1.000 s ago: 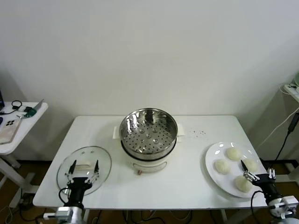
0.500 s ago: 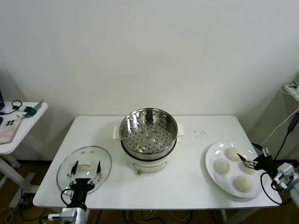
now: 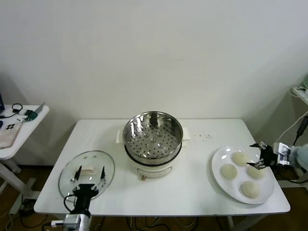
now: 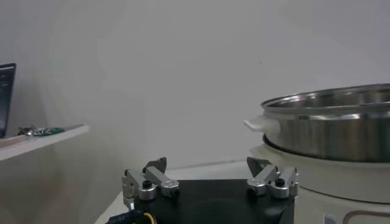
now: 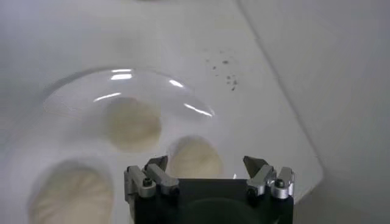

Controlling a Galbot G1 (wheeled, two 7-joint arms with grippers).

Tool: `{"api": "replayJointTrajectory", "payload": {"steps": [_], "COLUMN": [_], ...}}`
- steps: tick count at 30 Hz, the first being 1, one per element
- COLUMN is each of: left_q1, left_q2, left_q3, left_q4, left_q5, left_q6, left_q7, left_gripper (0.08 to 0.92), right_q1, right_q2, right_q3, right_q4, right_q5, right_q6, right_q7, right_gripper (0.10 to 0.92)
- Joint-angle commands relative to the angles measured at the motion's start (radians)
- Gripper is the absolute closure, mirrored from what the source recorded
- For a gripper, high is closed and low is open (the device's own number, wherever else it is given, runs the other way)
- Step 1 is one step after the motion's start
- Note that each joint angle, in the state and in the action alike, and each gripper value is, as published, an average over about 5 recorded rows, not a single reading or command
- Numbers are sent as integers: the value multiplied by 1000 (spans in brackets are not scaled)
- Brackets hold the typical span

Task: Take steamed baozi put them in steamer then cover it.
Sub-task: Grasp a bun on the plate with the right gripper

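Head view shows the right tool (image 3: 257, 156) open above the baozi (image 3: 255, 172). The buns look soft and light, so a gentle grip across the sides suits. The left tool (image 3: 89, 173) waits open.

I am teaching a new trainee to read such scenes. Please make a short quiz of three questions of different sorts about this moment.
1. True or false: one baozi already lies in the steamer.
2. How many steamed baozi are on the white plate?
3. Where is the right hand now?
A. above the steamer
B. over the right edge of the plate, open
C. shut on the cover

Key
1. False: the perforated floor is bare.
2. Four.
3. B. Meanwhile the left hand is open near the front edge of the table, over the cover, which lies left of the steamer.
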Motion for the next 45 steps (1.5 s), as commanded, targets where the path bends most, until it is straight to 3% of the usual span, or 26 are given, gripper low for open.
{"api": "replayJointTrajectory", "payload": {"steps": [1, 18, 39, 45], "left_q1": [-4, -24, -36, -36], "left_q2": [3, 3, 9, 8], "left_q3": [1, -14, -19, -17], "left_q4": [-2, 1, 7, 7], "left_q5": [3, 1, -1, -1], "left_q6": [11, 36, 44, 46], "left_q7": [-5, -7, -10, -12], "left_gripper": [177, 177, 177, 177], "right_q1": [468, 484, 455, 454], "right_q2": [50, 249, 294, 301], "right_q3": [-529, -564, -540, -536], "right_q4": [-227, -412, -465, -468], "right_q5": [-76, -100, -149, -149], "right_q6": [19, 48, 85, 88], "right_q7": [-144, -127, -111, -107], "right_gripper": [203, 203, 203, 265]}}
